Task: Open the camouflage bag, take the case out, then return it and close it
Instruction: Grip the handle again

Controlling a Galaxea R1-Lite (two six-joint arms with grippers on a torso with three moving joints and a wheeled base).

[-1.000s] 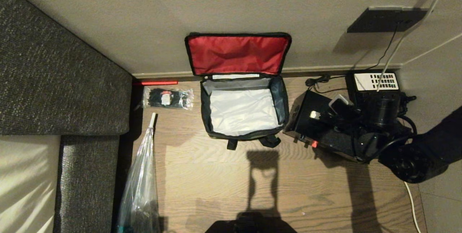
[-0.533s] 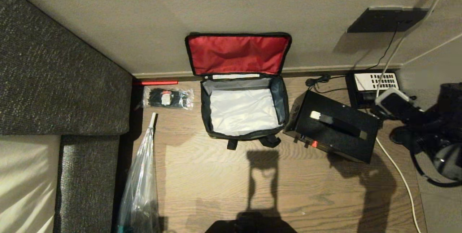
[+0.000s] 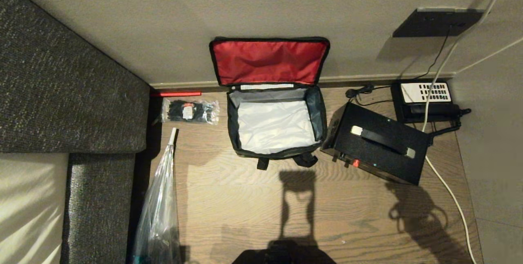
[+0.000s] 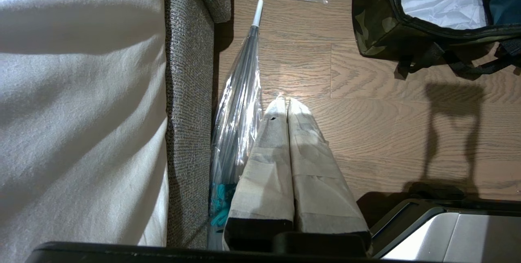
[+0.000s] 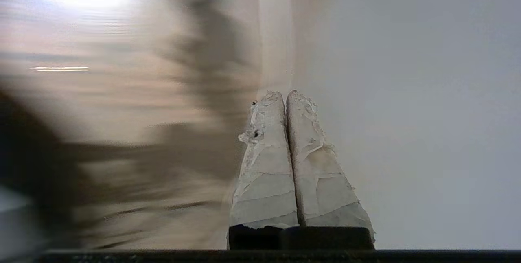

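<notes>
Both sets of jaws are pressed shut on nothing: the left gripper (image 4: 287, 106) hangs parked over the wooden floor (image 3: 327, 215) beside the clear plastic-wrapped umbrella (image 4: 240, 104), and the right gripper (image 5: 285, 98), its taped fingers together, is now off in blurred space away from the work, out of the head view.

At the left lies the grey woven sofa (image 3: 69, 88), then a clear packet of black cable ties (image 3: 190, 111). In the middle sits the boxy camouflage fabric bag (image 4: 376, 23), its red-lined lid flap (image 3: 267, 61) leaning open against the wall, its light grey lining (image 3: 276, 125) bare and empty. Just to its right, touching or nearly so, the flat black hard case (image 3: 378, 145) lies on the floor, cream-ended handle (image 3: 382, 141) up. Behind it stands a black telephone with white keypad (image 3: 425, 94).

A second ago the right arm was over the case; it has since let go and swung clear. I judge the removal done, with the return and closing yet to come.
</notes>
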